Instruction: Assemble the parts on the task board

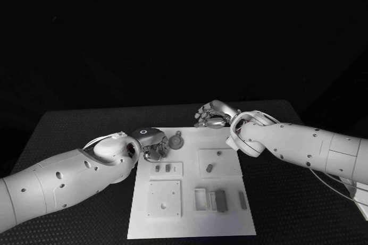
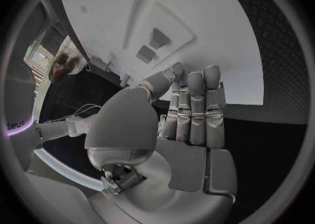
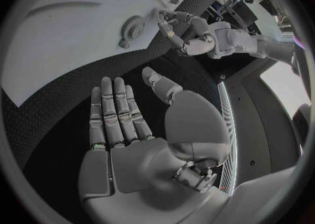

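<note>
Task board [image 1: 192, 224] sits mid-counter, long side running from the near edge toward the far edge; the parts are spread over it: a gear-like round part [image 1: 177, 142] near the board's far left corner, two small pieces [image 1: 163, 168] on a raised pad in front of it, two small pieces [image 1: 210, 168] on the pad to the right, long bars [image 1: 220, 200] in the rack near the near right corner. Left hand [image 1: 153, 145] hovers at the board's left edge just beside the gear; in the left wrist view its fingers [image 2: 195, 109] are bent in toward the thumb, most likely holding a small part. Right hand [image 1: 213, 116] is at the board's far edge, over bare counter; in the right wrist view its fingers [image 3: 115, 111] are extended flat, empty. So one part most likely grasped already. Risks, as I judge them: left fingers are close enough to the gear that a sloppy approach nudges it across the board or off the left edge instead of pinching it (flat part, low profile, hard to get under). Whether the gear is loose or already seated on a peg I cannot tell. Both hands converge on the same far end of the board, so a simultaneous reach could clash fingers. Board looks unclamped; a side push may slide it and shift every target.
</note>
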`<state>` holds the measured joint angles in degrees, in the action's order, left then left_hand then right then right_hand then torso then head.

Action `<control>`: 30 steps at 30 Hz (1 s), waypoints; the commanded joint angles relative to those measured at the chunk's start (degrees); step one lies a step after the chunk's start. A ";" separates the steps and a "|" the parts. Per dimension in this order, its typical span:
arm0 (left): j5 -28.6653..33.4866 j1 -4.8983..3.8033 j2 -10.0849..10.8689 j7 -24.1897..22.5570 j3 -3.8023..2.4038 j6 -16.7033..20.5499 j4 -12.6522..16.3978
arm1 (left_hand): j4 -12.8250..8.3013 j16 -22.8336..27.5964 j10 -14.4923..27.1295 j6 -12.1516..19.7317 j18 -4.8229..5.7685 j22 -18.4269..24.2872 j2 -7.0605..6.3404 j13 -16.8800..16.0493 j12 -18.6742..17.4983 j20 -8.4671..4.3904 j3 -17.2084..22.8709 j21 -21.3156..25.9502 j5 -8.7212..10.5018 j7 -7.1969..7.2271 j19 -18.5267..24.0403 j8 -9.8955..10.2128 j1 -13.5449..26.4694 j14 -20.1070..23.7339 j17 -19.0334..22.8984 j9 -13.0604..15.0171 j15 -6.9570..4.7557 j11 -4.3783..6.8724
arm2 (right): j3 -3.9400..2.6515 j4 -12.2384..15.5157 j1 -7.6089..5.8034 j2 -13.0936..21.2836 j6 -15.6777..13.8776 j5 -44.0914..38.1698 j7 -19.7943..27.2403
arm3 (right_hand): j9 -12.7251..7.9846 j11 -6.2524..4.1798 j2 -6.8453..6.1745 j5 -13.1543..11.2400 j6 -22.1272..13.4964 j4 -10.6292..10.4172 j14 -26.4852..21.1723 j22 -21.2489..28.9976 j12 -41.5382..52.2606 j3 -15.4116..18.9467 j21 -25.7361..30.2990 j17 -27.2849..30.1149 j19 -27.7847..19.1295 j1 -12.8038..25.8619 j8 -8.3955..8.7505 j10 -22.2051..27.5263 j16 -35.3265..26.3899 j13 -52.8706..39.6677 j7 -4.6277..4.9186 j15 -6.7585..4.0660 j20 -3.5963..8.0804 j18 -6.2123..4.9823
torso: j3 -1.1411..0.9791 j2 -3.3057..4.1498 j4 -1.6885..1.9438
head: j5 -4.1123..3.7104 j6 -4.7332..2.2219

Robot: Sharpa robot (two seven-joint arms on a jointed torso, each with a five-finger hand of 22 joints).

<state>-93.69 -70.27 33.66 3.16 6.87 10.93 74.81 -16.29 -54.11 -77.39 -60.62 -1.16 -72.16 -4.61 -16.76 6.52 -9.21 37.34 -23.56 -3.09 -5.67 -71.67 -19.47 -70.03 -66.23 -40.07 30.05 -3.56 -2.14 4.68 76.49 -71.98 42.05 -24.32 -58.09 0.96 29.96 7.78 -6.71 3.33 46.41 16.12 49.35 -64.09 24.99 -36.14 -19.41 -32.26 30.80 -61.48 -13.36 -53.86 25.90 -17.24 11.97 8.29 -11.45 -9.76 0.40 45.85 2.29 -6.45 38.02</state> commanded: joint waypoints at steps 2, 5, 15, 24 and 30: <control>-0.40 0.39 -0.12 -0.53 0.40 -2.25 0.58 | -0.11 -0.05 -0.24 -0.30 -3.13 -0.07 0.49 -0.10 0.20 -0.14 0.26 -0.10 -0.20 -0.03 -0.10 -0.18 0.10 -0.13 -0.11 0.08 -0.34 -0.04 | -0.02 0.06 0.02 0.01 0.58 -0.06 0.56 | -0.07 0.22 -0.02 -0.09 -0.39 -0.12 0.19 -0.11 0.19 0.35 0.40 -0.08 -0.17 0.22 -0.26 -0.30 -0.21 0.12 -0.14 0.19 -0.15 0.73 | 0.00 0.03 0.02 | -0.04 0.11; -0.36 0.39 -0.11 -0.62 0.41 -2.02 0.73 | -0.10 -0.04 -0.26 -0.31 -3.11 -0.09 0.50 -0.11 0.18 -0.14 0.23 -0.09 -0.19 -0.03 -0.10 -0.18 0.15 -0.13 -0.14 0.09 -0.33 -0.04 | -0.02 0.06 0.02 0.01 0.60 -0.06 0.55 | -0.08 0.22 -0.02 -0.09 -0.40 -0.12 0.19 -0.12 0.19 0.35 0.41 -0.09 -0.17 0.22 -0.26 -0.30 -0.23 0.15 -0.13 0.19 -0.15 0.73 | 0.01 0.03 0.03 | -0.05 0.14; -0.27 0.39 -0.08 -0.47 0.50 -2.21 0.71 | -0.09 -0.02 -0.28 -0.32 -3.10 -0.13 0.49 -0.13 0.14 -0.14 0.20 -0.06 -0.19 -0.04 -0.09 -0.17 0.22 -0.12 -0.19 0.10 -0.33 -0.04 | -0.02 0.18 0.02 0.11 0.70 -0.06 0.48 | -0.10 0.23 -0.04 -0.09 -0.40 -0.11 0.18 -0.14 0.20 0.36 0.45 -0.12 -0.18 0.22 -0.27 -0.28 -0.29 0.22 -0.14 0.20 -0.15 0.73 | -0.01 0.02 0.00 | -0.03 0.14; -0.27 0.38 -0.50 0.57 0.75 -3.81 0.06 | -0.13 0.22 -0.02 -0.04 -3.01 -0.28 0.51 -0.13 -0.18 -0.11 0.22 0.13 -0.22 -0.16 0.18 0.05 0.29 0.18 -0.34 0.07 -0.23 -0.15 | -0.02 0.26 0.02 0.17 0.65 -0.06 0.48 | -0.15 0.24 -0.05 -0.09 -0.41 -0.10 0.13 -0.20 0.24 0.37 0.56 -0.19 -0.25 0.21 -0.29 -0.25 -0.46 0.41 -0.13 0.24 -0.17 0.75 | 0.00 0.01 0.04 | -0.04 0.16; -0.27 0.39 -0.84 0.46 1.45 -4.16 -0.52 | -0.07 0.55 0.38 0.40 -2.88 -0.51 0.43 -0.14 -0.62 0.02 0.04 0.40 -0.20 -0.40 0.63 0.37 0.62 0.72 -0.56 0.01 -0.02 -0.36 | -0.02 0.17 0.02 0.15 0.67 -0.06 0.48 | -0.18 0.25 -0.06 -0.09 -0.41 -0.10 0.11 -0.23 0.26 0.38 0.61 -0.22 -0.28 0.21 -0.30 -0.24 -0.53 0.50 -0.13 0.25 -0.18 0.75 | 0.03 0.00 -0.07 | -0.10 0.23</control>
<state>-93.78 -70.46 32.95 3.49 7.78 10.21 74.39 -16.37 -53.85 -77.16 -60.41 -1.16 -72.62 -4.53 -16.85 6.10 -9.10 37.39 -23.34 -3.04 -5.89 -71.52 -19.47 -69.49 -65.79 -40.58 30.15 -3.56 -2.35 4.67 76.63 -71.98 42.21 -24.25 -58.08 0.94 29.86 7.78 -6.71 3.33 46.41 16.12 49.36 -64.26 24.99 -36.14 -19.20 -32.43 30.80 -61.48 -13.35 -53.86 25.67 -16.79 11.97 8.29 -11.45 -9.76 0.40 45.85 2.30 -6.49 38.20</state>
